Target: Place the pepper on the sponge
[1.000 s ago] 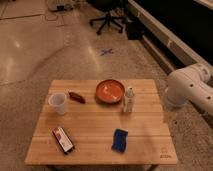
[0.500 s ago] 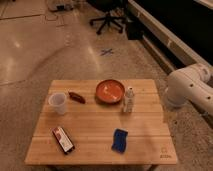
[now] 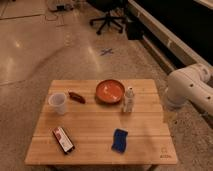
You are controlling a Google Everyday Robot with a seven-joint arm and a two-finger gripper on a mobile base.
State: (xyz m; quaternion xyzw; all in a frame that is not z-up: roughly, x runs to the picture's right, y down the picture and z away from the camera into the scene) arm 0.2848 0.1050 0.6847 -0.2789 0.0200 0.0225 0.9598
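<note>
Pepper [image 3: 76,97]: small, dark red, tapering; lies on bare wood at the far left, just right of the cup [image 3: 58,102].
Sponge [image 3: 119,140]: soft, bright blue block near the front edge, nothing on it, well apart from the pepper.
Change: nothing has shifted in the last second, so the pepper is not on the sponge.
Surroundings: slatted pale wooden table [image 3: 95,122], round orange-red bowl [image 3: 100,90], small clear bottle [image 3: 129,100], flat red-and-black packet [image 3: 63,139].
Gripper: the smooth white arm [image 3: 187,87] shows at the right, but I cannot tell the gripper's opening or load.
</note>
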